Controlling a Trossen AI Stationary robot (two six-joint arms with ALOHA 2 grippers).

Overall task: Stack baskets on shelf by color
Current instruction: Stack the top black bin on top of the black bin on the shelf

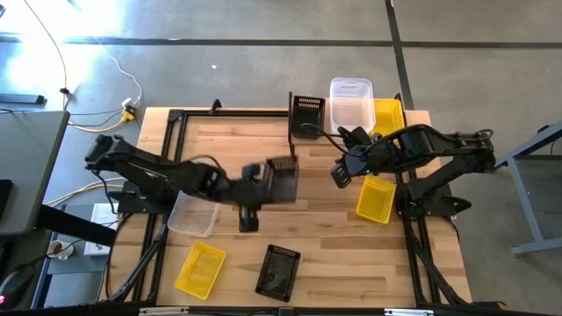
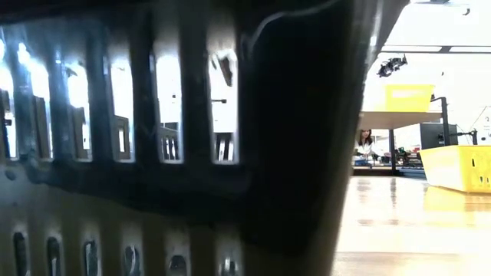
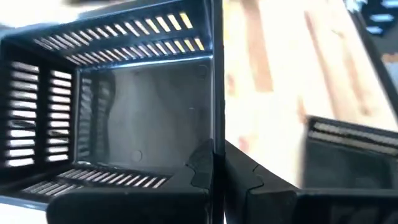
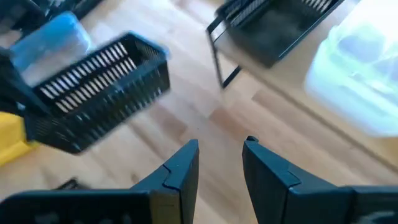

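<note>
From above, the left gripper sits near the table's middle with a black basket at its tip; only the left wrist view shows the grip, the two dark fingers pinched tight on that basket's side wall, its slatted interior open to the camera. The right gripper hovers just right of it, over bare wood; the right wrist view shows its fingers parted with nothing between them, the held basket tilted beyond.

The high view alone gives the layout: the shelf at the table's far edge carries another black basket, a clear tub and a yellow basket; a second yellow basket lies near the right arm; a clear tub, a third yellow basket and a third black basket lie toward the near edge.

The low view is mostly blocked by a black slatted wall; a yellow basket shows at its right.
</note>
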